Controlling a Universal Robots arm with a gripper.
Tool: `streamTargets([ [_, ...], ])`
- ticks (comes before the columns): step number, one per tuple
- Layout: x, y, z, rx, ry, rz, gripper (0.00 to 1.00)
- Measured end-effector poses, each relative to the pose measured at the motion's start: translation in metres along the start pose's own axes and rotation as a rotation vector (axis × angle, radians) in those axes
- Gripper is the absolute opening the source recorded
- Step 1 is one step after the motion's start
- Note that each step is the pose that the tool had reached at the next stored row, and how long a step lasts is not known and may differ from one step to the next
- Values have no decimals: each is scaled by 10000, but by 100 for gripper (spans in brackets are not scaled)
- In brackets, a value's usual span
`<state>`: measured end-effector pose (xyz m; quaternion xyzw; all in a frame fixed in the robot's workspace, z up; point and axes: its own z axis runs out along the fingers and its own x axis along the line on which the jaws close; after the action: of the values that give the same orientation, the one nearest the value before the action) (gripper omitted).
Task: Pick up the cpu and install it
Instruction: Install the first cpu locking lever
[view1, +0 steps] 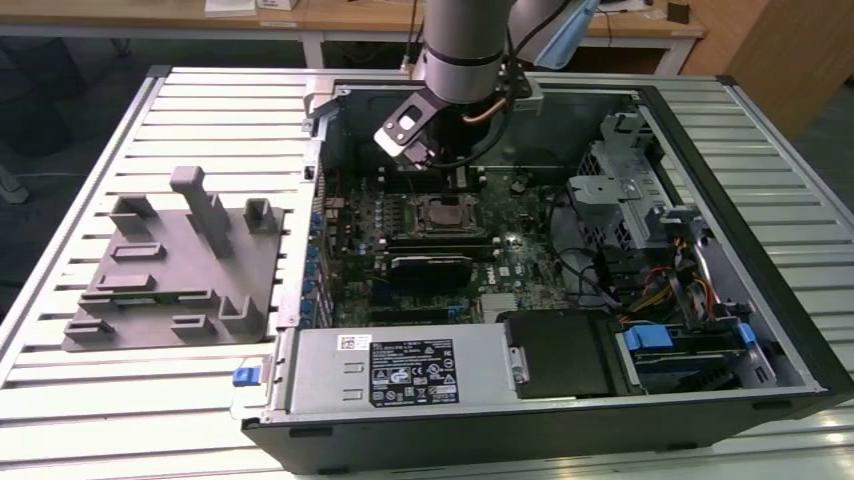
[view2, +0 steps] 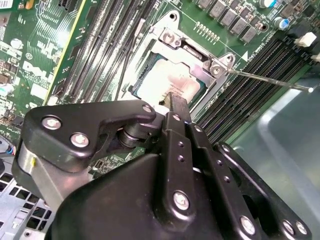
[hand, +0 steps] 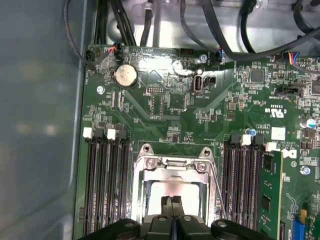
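Observation:
The cpu lies flat in the motherboard socket, its pale silver top showing inside the metal socket frame. In the first wrist view the cpu sits within the same frame. My gripper hangs right over the cpu's middle, its two black fingers pressed together with nothing between them. In the second wrist view my gripper has its tips just above the chip. In the exterior view the arm reaches down into the open computer case above the socket.
A thin socket lever sticks out beside the frame. Memory slots flank the socket, with a green stick in one. A grey fixture stands at the exterior view's left. Power supply, drive cage and cables crowd the case.

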<state>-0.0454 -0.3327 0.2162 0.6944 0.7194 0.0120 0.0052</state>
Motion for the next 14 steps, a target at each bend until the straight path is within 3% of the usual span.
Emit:
streamTargets([
  [14, -1, 47, -8, 2, -5, 1, 11],
])
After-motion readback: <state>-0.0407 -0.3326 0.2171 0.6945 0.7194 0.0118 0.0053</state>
